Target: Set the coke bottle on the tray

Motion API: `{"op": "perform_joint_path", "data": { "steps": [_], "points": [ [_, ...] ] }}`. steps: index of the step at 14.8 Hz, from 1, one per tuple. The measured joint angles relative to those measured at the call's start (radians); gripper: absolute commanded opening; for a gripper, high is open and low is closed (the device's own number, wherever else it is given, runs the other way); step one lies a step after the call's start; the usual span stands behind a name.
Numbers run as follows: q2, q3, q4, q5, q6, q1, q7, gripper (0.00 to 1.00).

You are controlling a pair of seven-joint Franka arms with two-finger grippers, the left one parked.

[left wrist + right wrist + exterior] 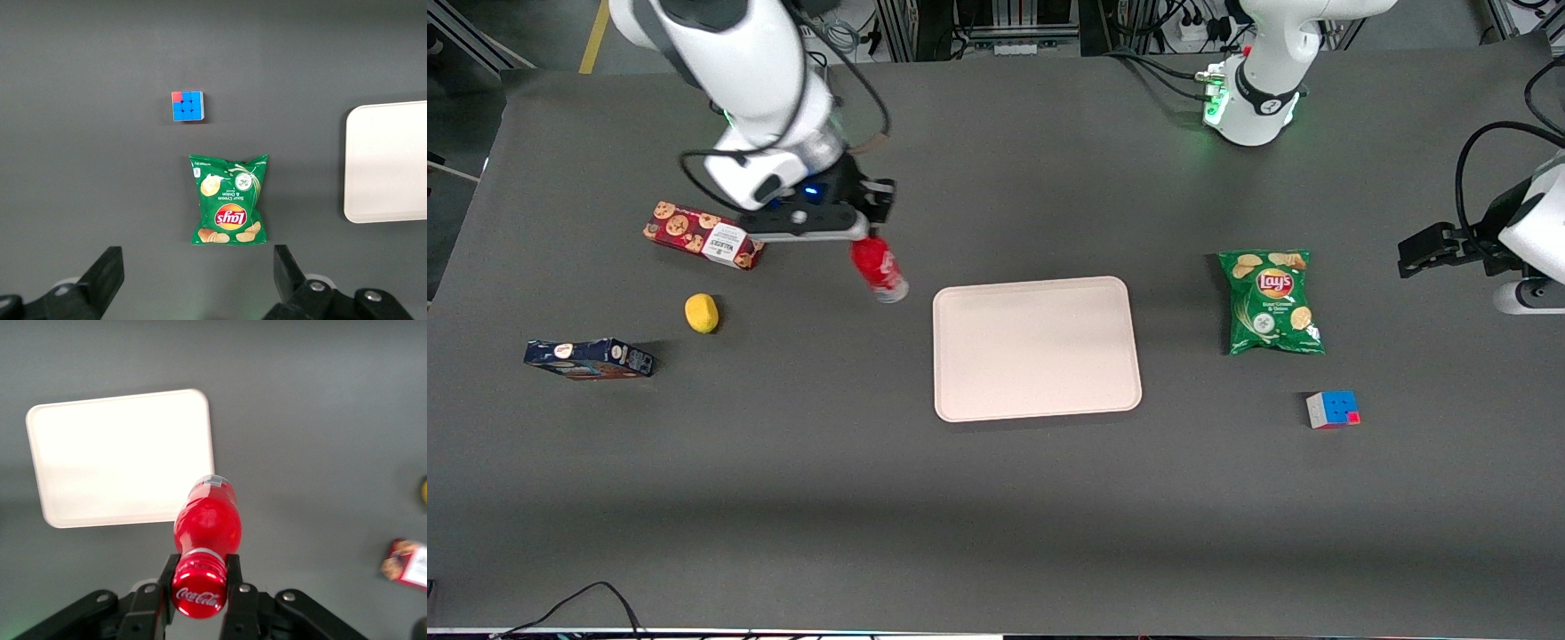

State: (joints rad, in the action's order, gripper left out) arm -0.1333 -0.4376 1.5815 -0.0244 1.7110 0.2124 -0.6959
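Observation:
My right gripper (864, 238) is shut on the red cap end of the coke bottle (878, 268), which hangs tilted above the table, its clear base pointing down toward the tray. In the right wrist view the fingers (233, 573) clamp the red cap itself, and the bottle (207, 523) hangs over bare table just off the tray's edge. The pale cream-pink tray (1037, 348) lies flat at the table's middle, beside the bottle toward the parked arm's end. It holds nothing. It also shows in the right wrist view (120, 457) and partly in the left wrist view (390, 160).
A red cookie box (703, 236) lies under the working arm, with a lemon (702, 313) and a dark blue box (589, 358) nearer the front camera. A green Lay's chip bag (1272, 301) and a colour cube (1333, 410) lie toward the parked arm's end.

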Motion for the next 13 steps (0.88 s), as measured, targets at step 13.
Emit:
{"op": "perform_joint_path", "data": {
  "steps": [13],
  "points": [
    [-0.445,-0.006,-0.075,-0.159,0.274,0.093,-0.163,0.00]
  ]
}}
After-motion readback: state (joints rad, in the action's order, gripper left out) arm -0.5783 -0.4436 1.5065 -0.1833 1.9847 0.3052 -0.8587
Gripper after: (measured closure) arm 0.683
